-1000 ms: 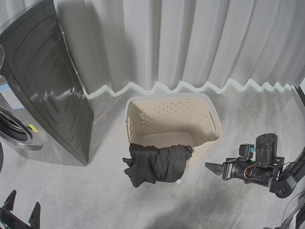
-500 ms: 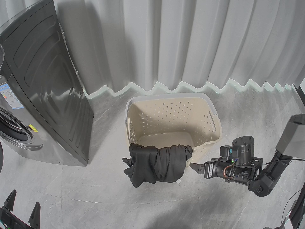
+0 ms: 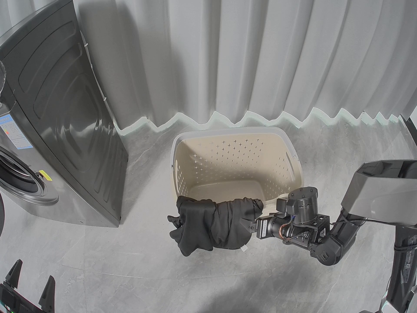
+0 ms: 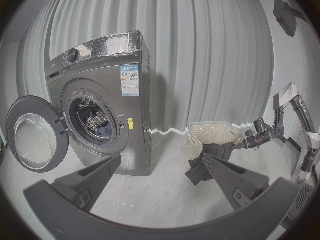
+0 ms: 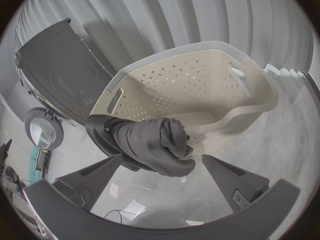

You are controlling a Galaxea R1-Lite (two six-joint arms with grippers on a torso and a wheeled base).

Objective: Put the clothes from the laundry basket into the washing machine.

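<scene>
One garment (image 3: 215, 227) hangs over the basket (image 3: 236, 130) rim, not yet loaded; the washer (image 4: 136, 124) drum holds fabric. Right gripper (image 5: 161, 159), spread, is at the garment; left gripper (image 3: 32, 275) is spread, low.

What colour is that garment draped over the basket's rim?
Dark grey, nearly black garment; the right wrist view shows it best.

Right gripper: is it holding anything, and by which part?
Nothing is held: the right gripper is open, at the dark garment's bunched end.
</scene>
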